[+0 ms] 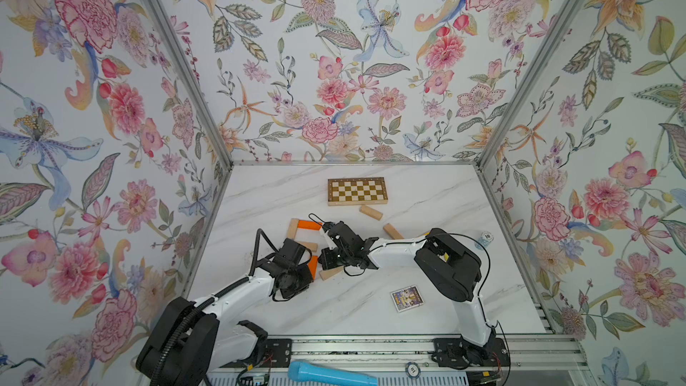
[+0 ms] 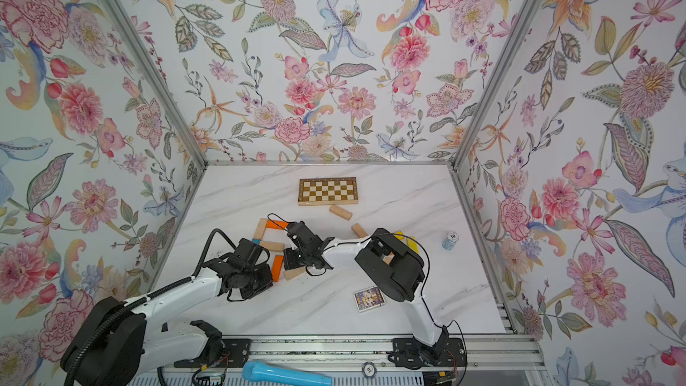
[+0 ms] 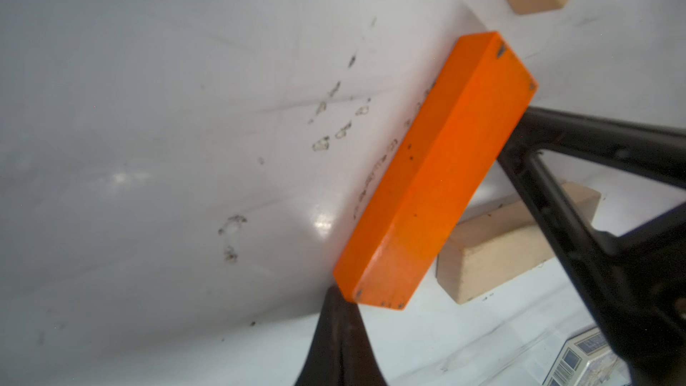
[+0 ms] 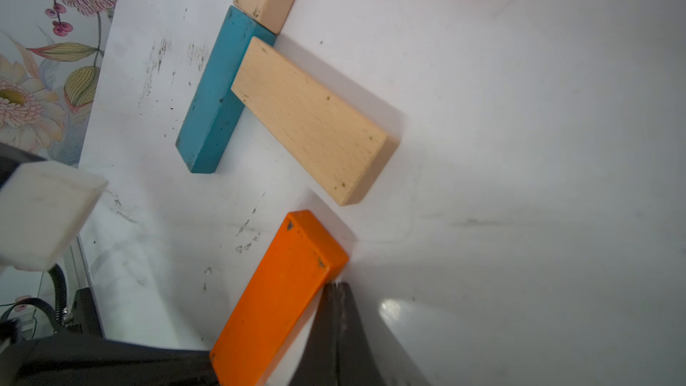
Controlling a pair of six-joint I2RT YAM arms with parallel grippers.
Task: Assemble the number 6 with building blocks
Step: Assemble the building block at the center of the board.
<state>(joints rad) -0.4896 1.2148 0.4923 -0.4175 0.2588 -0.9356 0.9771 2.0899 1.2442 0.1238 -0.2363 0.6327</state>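
Observation:
An orange block [image 3: 438,165] [image 4: 274,298] [image 1: 313,266] lies flat between my two grippers. My left gripper [image 3: 339,300] is shut, with its tip against the block's near end corner. My right gripper [image 4: 337,289] [image 1: 321,259] is shut too, and its tip touches the block's side near the far end. Beyond them a teal block [image 4: 213,94], two pale blocks [image 4: 312,120] [image 1: 293,229] and another orange block [image 1: 310,225] form a partial figure. A pale block [image 1: 330,273] lies beside the pushed one. Loose pale blocks [image 1: 370,212] [image 1: 392,231] and yellow blocks [image 2: 411,243] lie to the right.
A checkered board [image 1: 357,191] sits at the back of the marble table [image 1: 427,198]. A card box [image 1: 405,298] lies at the front right and a chip stack [image 1: 485,238] stands by the right wall. A blue microphone [image 1: 330,375] rests on the front rail.

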